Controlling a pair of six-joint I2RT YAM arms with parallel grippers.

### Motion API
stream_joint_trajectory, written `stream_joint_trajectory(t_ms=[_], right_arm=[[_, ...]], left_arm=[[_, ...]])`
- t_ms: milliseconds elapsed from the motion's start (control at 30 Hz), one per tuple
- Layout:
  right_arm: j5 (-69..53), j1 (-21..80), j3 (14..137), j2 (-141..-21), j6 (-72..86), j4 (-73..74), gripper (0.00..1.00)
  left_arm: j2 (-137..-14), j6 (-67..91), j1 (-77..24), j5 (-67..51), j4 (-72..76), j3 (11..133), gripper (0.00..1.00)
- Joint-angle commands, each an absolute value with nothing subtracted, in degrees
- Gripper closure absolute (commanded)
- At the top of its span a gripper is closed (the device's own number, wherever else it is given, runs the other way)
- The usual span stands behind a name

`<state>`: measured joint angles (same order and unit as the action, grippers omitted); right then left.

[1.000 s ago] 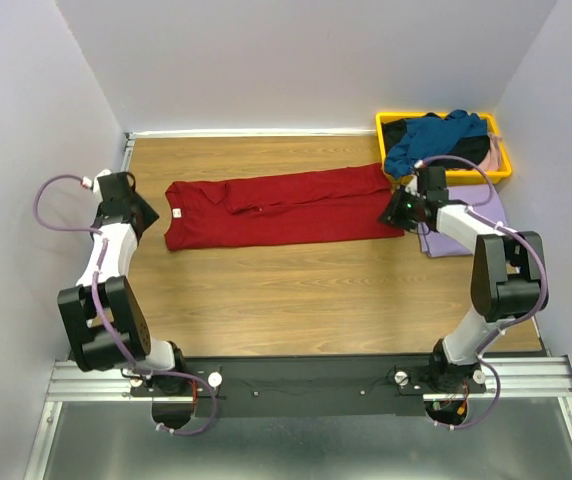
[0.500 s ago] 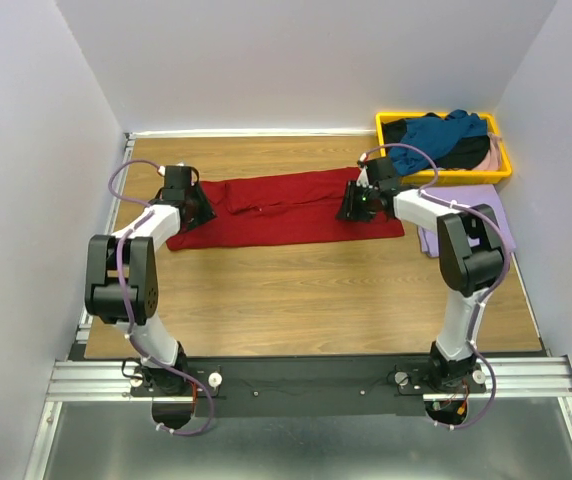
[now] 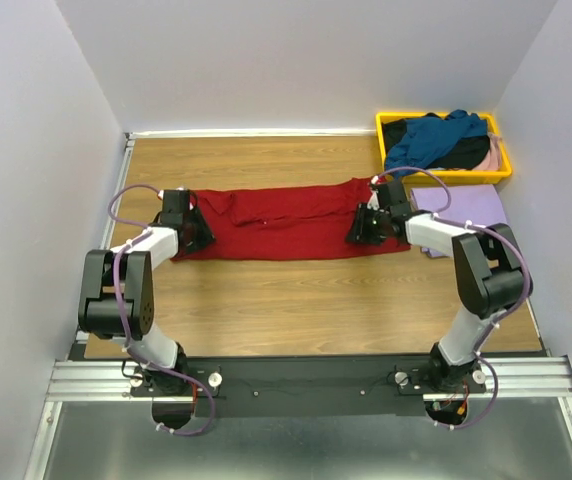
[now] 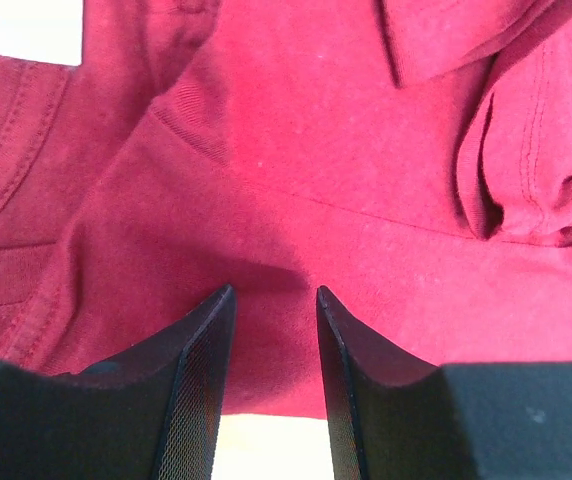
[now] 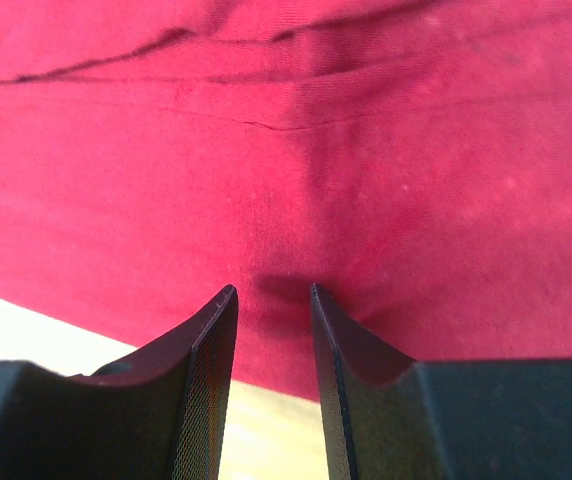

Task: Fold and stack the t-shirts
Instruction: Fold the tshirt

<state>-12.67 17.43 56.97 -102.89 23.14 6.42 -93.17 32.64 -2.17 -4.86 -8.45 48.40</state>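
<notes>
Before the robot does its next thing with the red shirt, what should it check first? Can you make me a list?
1. The left pincer sits at the collar end of the red shirt: ok.
2. The right pincer sits at the other end, by the near edge: ok.
3. Both pincers have their fingers apart, ready to pinch: ok.
4. Cloth is tucked between the fingers: cannot tell; it looks flat beneath them.
5. The shirt is smooth: not ok, a sleeve is bunched up near the collar end.
</notes>
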Motion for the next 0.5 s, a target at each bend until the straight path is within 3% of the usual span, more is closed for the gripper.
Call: stream_joint_trajectory(t_ms=[0,167,300,467], right_arm=[[-8.9,17.2,49.4,-100.8,23.0,18.3,0.56],[-8.7,17.3,49.6,-95.2,20.0,25.5,0.56],[-9.3,18.8,59.2,-93.2,16.7,28.6,0.53],[-9.1,25.9,72.1,-98.6,13.6,27.6,0.53]], left_arm=[[-90.8,31.7,-1.0,-6.4,-17.7,42.1,0.53],[-82.2,31.4,-0.8,-8.3,-21.2,39.9,0.52],[-75.4,34.4,1.0,-11.2,-19.1,42.9,0.47],[-81.3,36.1,1.9,-12.1,-14.3,49.6,0.47]])
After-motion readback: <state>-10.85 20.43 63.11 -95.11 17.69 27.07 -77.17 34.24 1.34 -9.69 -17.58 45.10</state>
